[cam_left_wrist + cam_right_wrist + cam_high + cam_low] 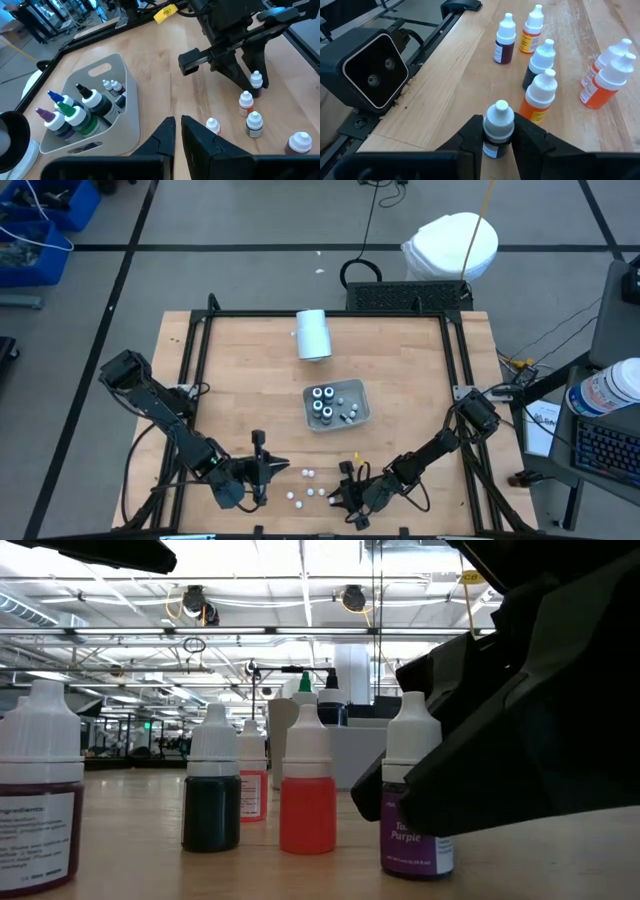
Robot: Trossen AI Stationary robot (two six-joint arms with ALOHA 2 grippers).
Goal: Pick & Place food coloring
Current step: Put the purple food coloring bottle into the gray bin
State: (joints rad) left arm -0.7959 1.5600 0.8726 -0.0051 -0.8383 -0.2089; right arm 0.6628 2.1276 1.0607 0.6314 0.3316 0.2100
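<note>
**A:** Nearest you, the right gripper (498, 137) has its jaws closed on a small purple bottle (498, 127) at the tabletop's (250, 380) near edge. That's the pick step.

**B:** Next?

**A:** I'd lift straight up, clear of the other loose food coloring bottles (538, 95), then carry it to the grey tray (362, 402) mid-table. The left gripper (177, 131) waits, jaws closed on nothing.

**B:** Any writing?

**A:** "Purple" on its label (408, 838).
</note>
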